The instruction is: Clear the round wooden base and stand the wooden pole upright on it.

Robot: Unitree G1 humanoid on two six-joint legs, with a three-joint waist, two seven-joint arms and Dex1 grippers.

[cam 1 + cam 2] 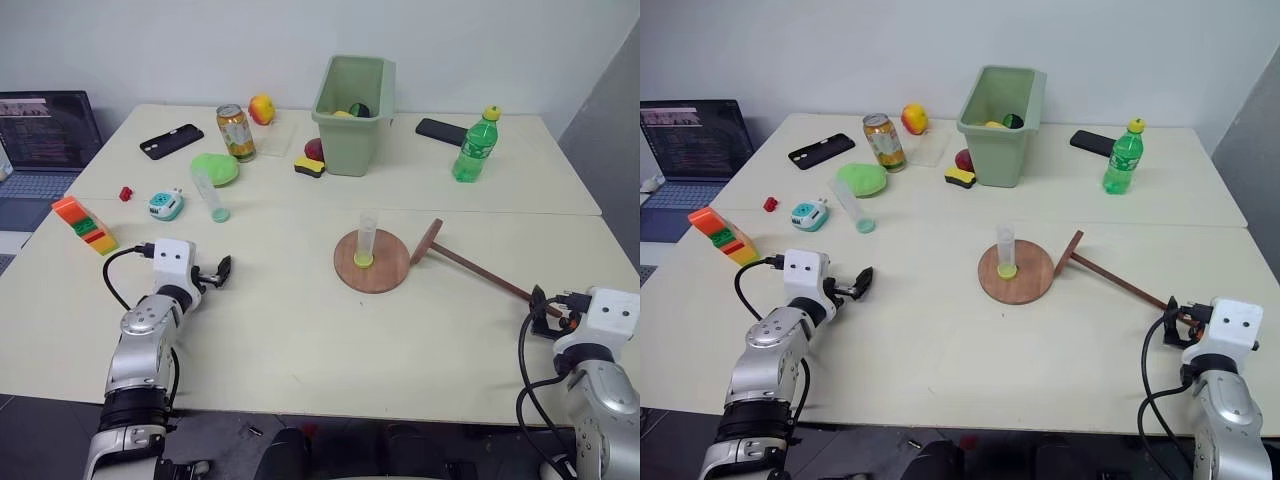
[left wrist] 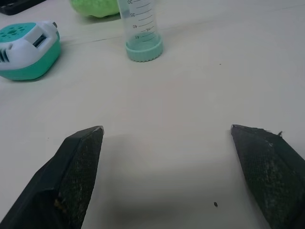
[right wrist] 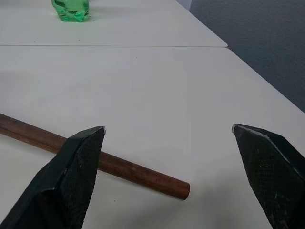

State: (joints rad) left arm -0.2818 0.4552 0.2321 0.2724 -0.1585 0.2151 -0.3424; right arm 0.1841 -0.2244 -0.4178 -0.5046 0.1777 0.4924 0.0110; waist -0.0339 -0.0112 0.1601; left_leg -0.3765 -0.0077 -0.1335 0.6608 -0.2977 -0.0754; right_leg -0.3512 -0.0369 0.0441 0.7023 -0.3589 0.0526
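A clear tube [image 1: 366,239] is standing upright on the round wooden base [image 1: 385,270], blocking its middle, while the wooden pole [image 1: 480,272] is lying just right of it with its disc end propped beside the rim. Bare desk [image 1: 290,330] is lying open between the left tool [image 1: 222,270] and the base, both tools gaping wide with nothing between their fingers. Farther back, a green bin [image 1: 352,100], a can [image 1: 236,132], a green bottle [image 1: 475,146] and a standing tube [image 1: 211,193] are crowding the desk.

Head stereo downward; wrist cameras tabletop-close.
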